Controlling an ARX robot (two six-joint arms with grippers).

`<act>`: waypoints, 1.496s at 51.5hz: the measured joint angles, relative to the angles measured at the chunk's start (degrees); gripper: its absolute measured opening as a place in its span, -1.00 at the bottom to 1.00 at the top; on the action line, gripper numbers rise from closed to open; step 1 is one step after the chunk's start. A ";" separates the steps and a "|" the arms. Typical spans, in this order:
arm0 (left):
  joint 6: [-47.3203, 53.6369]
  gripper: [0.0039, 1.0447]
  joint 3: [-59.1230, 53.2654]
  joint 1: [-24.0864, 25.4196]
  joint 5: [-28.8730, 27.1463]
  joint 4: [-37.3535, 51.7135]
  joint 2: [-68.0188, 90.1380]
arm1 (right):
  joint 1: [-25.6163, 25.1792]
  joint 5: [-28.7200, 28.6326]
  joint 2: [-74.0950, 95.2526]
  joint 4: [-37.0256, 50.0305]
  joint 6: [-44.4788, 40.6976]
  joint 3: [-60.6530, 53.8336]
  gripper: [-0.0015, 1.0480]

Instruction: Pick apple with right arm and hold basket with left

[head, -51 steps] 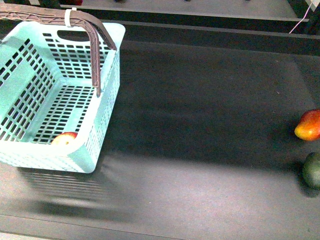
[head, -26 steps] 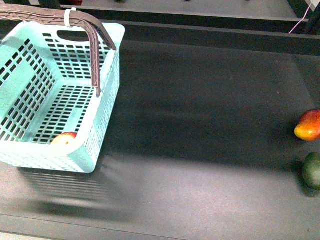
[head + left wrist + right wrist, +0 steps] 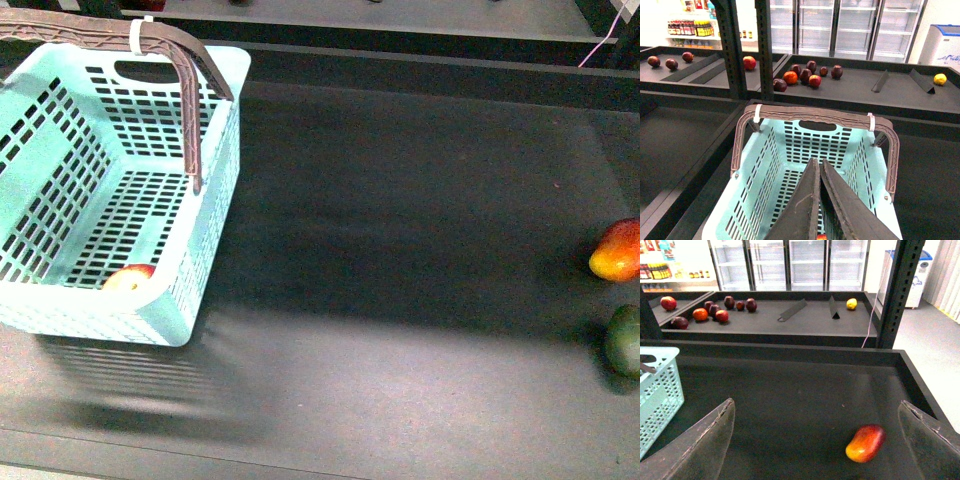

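Dark shelf matting carries the pale mint-green slotted plastic basket [image 3: 120, 190], with the round red-and-yellow apple [image 3: 129, 277] lying inside at its near corner. Judged complete; steady holding matters now. The left gripper [image 3: 818, 172] hangs above the basket, fingers together, gripping nothing; the right gripper [image 3: 815, 430] is spread wide and empty near an elongated orange-red fruit [image 3: 866, 443].

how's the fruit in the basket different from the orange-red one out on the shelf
The apple lies inside the basket, against its near wall and half hidden by the rim; the orange-red fruit lies in the open on the dark shelf, far to the right. The apple shows red with a pale yellow patch; the other fruit runs from red to orange and looks longer. No tool is touching either.
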 joint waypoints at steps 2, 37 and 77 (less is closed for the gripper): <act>0.00 -0.94 0.00 0.00 0.00 -1.01 -1.14 | 0.00 0.00 0.00 0.00 0.00 0.00 0.83; 0.00 -0.94 0.00 0.00 0.00 -16.48 -16.85 | 0.00 0.00 0.00 0.00 -0.02 0.00 0.83; 0.02 -0.94 0.00 0.00 0.00 -27.02 -27.12 | 0.00 0.00 -0.02 0.00 0.00 0.00 0.83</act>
